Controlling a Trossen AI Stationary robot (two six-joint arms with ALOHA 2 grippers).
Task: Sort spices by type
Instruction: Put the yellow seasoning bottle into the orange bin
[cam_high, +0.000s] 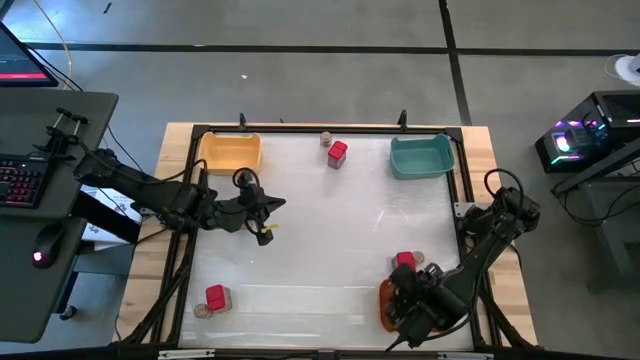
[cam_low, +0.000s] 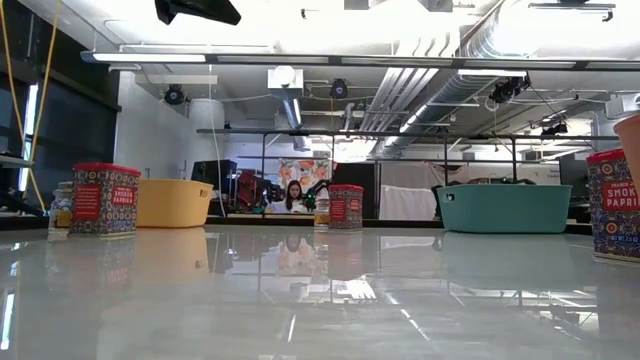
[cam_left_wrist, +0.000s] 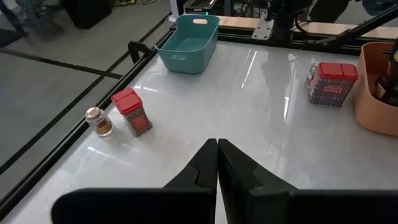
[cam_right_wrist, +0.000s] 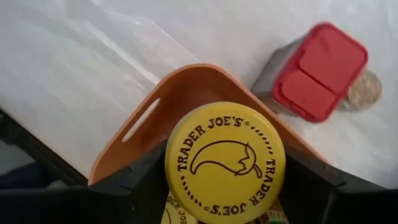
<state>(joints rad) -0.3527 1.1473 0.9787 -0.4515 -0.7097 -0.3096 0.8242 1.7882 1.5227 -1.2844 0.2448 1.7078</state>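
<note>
A yellow-lidded jar (cam_right_wrist: 225, 163) is gripped between the fingers of the right gripper (cam_right_wrist: 225, 186) and is held over the orange bin (cam_right_wrist: 180, 99), which stands at the table's front edge near the right corner. A second yellow lid (cam_right_wrist: 169, 216) is seen just beneath it inside the bin. A red tin (cam_high: 404, 261) stands just beside the bin's far side, with a small tan jar (cam_right_wrist: 364, 89) touching it. Another red tin (cam_high: 337, 153) and a tan jar (cam_high: 326, 138) are placed together at the middle of the far edge, between the yellow bin (cam_high: 230, 150) and the teal bin (cam_high: 421, 156). A third red tin (cam_high: 216, 297) stands near the front left corner beside another small jar (cam_high: 203, 311). The left gripper (cam_left_wrist: 217, 163) is held closed and empty over the left half of the table (cam_high: 320, 230).
</note>
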